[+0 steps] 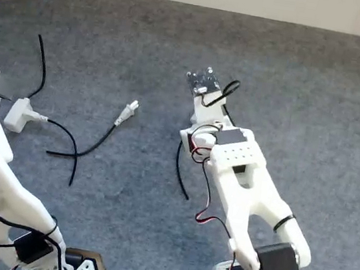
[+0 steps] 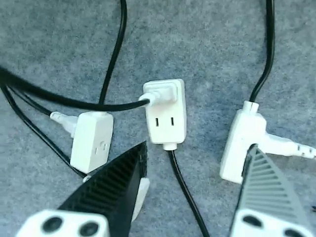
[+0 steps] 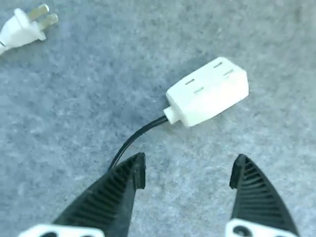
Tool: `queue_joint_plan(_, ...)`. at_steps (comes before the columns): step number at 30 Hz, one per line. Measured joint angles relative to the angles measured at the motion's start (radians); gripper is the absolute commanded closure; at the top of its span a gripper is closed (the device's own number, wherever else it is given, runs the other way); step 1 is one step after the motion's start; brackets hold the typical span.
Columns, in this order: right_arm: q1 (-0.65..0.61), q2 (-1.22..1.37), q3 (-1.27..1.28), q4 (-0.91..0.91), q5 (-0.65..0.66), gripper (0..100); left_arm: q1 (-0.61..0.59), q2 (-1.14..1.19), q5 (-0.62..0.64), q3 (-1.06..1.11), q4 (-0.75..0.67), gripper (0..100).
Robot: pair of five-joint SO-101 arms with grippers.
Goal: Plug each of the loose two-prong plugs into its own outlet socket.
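The one loose plug [image 3: 22, 28] I can find lies on its side on the grey carpet [image 1: 306, 92], prongs bare, its black cord [image 1: 102, 139] trailing off across the floor. Well apart from it sits an empty white socket block [image 3: 207, 92] with slots showing on its upper face. It lies just ahead of my right gripper [image 3: 190, 160], whose jaws are spread wide and hold nothing.

Over on the left, the left gripper [image 2: 197, 148] is likewise spread and empty above three more socket blocks [image 2: 167, 118]. Each of these appears to have a plug seated already. So I judge the step in hand is taking hold of the empty socket block with my right gripper.

To do it well, I'd take it across the white body, leaving the slots free. Then I'd line the prongs up with a pair of slots before pressing. The block looks light and may skid, so the right gripper could brace it.
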Motion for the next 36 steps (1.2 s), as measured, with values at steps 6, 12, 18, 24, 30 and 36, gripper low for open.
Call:
queue_joint_plan(6, 0.060, 0.020, -0.015, -0.040, -0.048, 72.4, 0.002, 0.000, 0.000, 0.000, -0.006, 69)
queue_joint_plan(12, 0.081, 0.213, -0.175, -0.041, -0.233, 72.4, 0.002, 0.000, 0.000, 0.000, -0.006, 69)
queue_joint_plan(18, 0.080, 0.356, -0.344, -0.043, -0.361, 72.4, 0.002, 0.000, 0.000, 0.000, -0.006, 69)
queue_joint_plan(24, 0.081, 0.491, -0.433, -0.043, -0.373, 72.4, 0.002, 0.000, 0.000, 0.000, -0.006, 69)
queue_joint_plan(30, 0.069, 0.592, -0.534, 0.028, -0.373, 72.4, 0.002, 0.000, 0.000, 0.000, -0.006, 69)
queue_joint_plan(36, 0.069, 0.605, -0.585, 0.091, -0.379, 80.5, 0.002, 0.000, 0.000, 0.000, -0.006, 69)
